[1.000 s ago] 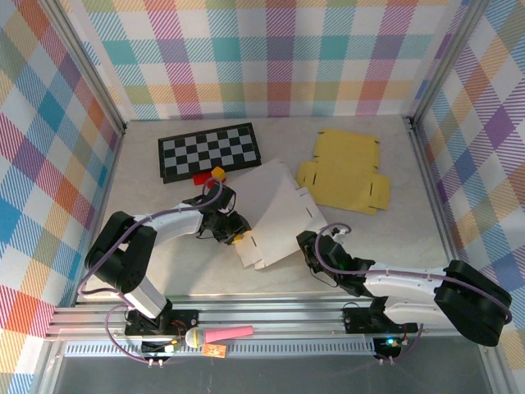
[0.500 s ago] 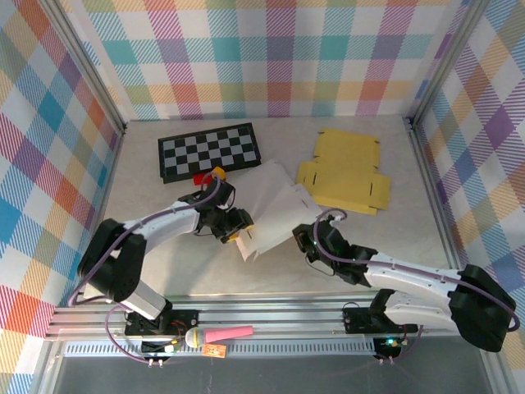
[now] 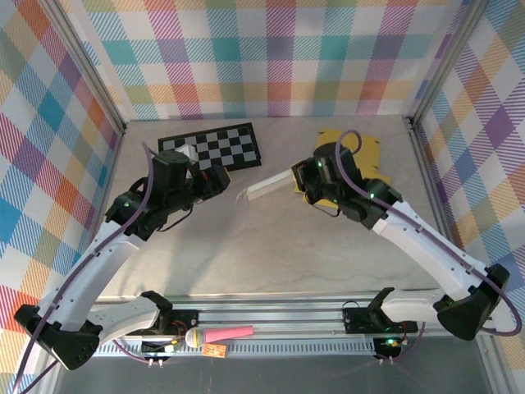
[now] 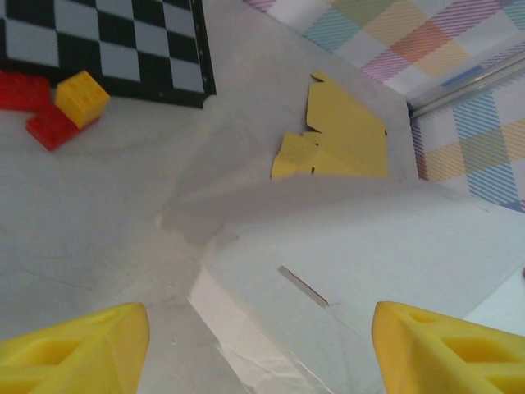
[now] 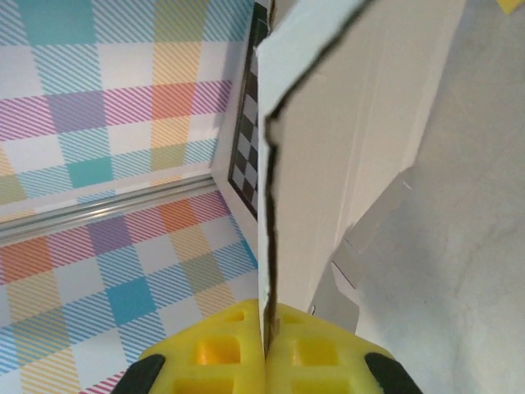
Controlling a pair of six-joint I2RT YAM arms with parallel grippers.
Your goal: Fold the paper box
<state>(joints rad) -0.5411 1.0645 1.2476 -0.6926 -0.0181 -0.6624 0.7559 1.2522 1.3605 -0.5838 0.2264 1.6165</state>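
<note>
The white paper box [image 3: 267, 189] is a flat cut sheet held up off the table, seen edge-on from above. My right gripper [image 3: 300, 176] is shut on its right edge; in the right wrist view the yellow fingertips [image 5: 238, 353] pinch the sheet's edge [image 5: 267, 246] between them. My left gripper [image 3: 220, 177] hangs just left of the sheet, open and apart from it. In the left wrist view its gripper [image 4: 262, 349] has yellow fingers [image 4: 82, 345] spread wide, with the white sheet [image 4: 369, 246] below and beyond them.
A chessboard [image 3: 209, 148] lies at the back left. Red bricks [image 4: 33, 107] and a yellow brick [image 4: 82, 97] sit by its edge. A flat yellow box sheet [image 3: 365, 148] lies at the back right, partly under my right arm. Plaid walls enclose the table.
My right gripper shut on the white sheet and lifted it up and back off the table. My left gripper let go, opened and drew up and away to the left.
</note>
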